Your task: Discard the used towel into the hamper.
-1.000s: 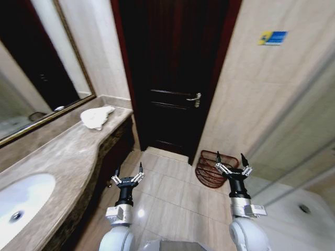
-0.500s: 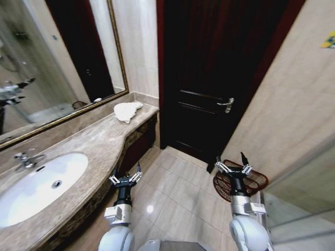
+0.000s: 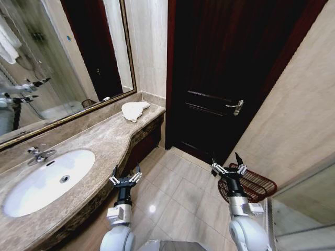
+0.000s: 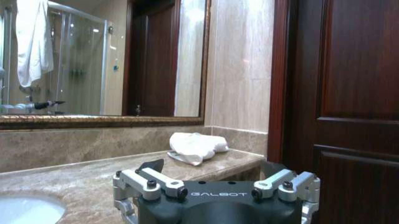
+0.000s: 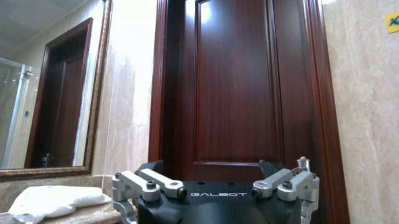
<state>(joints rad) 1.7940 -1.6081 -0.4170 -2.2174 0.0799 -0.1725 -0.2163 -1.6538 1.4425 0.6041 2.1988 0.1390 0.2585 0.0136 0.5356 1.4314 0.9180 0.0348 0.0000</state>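
Observation:
The used towel is a crumpled white heap at the far end of the marble counter, beside the door frame. It also appears in the left wrist view, towel, and in the right wrist view, towel. The hamper, a reddish-brown ribbed basket, stands on the floor at the right, partly hidden behind my right gripper. That gripper is held level, open and empty. My left gripper is also level, open and empty, just off the counter's front edge and well short of the towel.
A white sink with a chrome faucet is set into the counter at the left, under a large framed mirror. A dark wooden door with a lever handle is ahead. Tiled floor lies between counter and hamper.
The camera has turned left: the faucet and more of the sink and mirror have come into view, while the door and hamper slid right. Both arms keep the same raised, open pose.

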